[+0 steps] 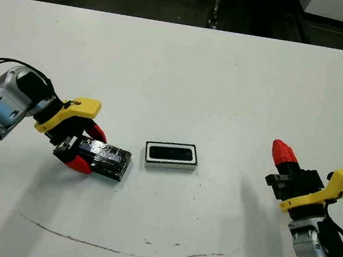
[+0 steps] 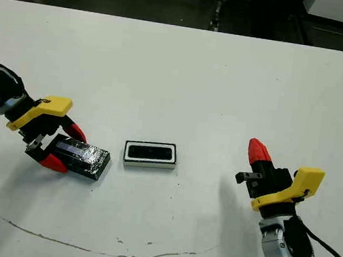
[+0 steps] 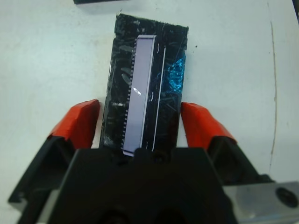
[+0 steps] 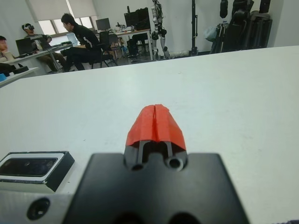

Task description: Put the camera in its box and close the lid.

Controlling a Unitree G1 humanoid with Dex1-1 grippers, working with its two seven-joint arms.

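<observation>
The glossy black lid (image 1: pixel 107 159) lies flat on the table at the left, its pale strip (image 3: pixel 138 93) facing up. My left gripper (image 1: pixel 88 149) straddles its near end, a red finger at each long side, closing on it. To its right, in the middle of the table, stands the box (image 1: pixel 170 163), white-walled with a dark rim. The matte black camera (image 1: pixel 170 152) lies inside it. My right gripper (image 1: pixel 283 152) hovers at the right, well apart from the box, fingers pressed together on nothing. The right wrist view shows the box (image 4: pixel 51 175) off to one side.
A thin brown curved line (image 1: pixel 114 249) runs across the table near the front. Beyond the far table edge, people (image 4: pixel 81 39) sit at desks, and there are stands and equipment (image 4: pixel 159 25).
</observation>
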